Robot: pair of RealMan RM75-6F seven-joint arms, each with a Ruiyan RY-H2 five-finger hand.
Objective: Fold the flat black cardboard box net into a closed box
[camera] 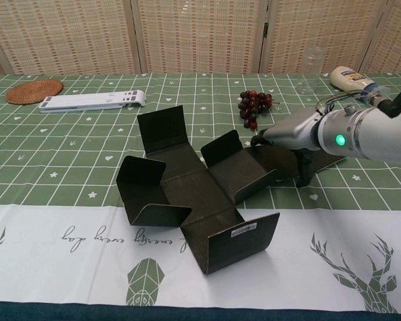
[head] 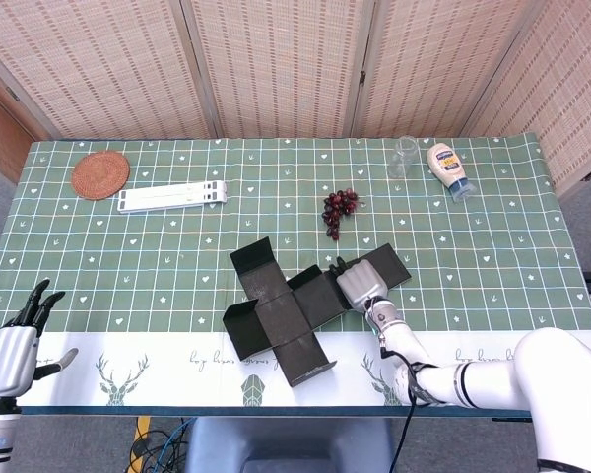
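A: Start at your left. The left robot hand [head: 8,355] sits at the near-left corner of the surface [head: 158,258], fingers spread, holding nothing, well apart from the work.

B: And the middle?

A: The black box net [camera: 187,180] lies mid-surface, straddling the green cloth and the white border. Several flaps already stand partway up, and the near one carries a label. It looks like thin, light card: stiff along the panels, willing at the creases. I'd judge it will skid on the cloth if you push sideways with nothing pinning the base.

B: Then the right side?

A: Your right robot hand [camera: 295,131] is over the net's right arm, palm down, thumb reaching down to the far-right flap. Whether it pinches the card or only presses it, I cannot tell.

B: Where should I take hold?

A: Go for a flap's free edge, close to its crease, and lift gently; squeezing mid-panel would likely dent it. The grapes [head: 339,210] are just beyond, so mind them.
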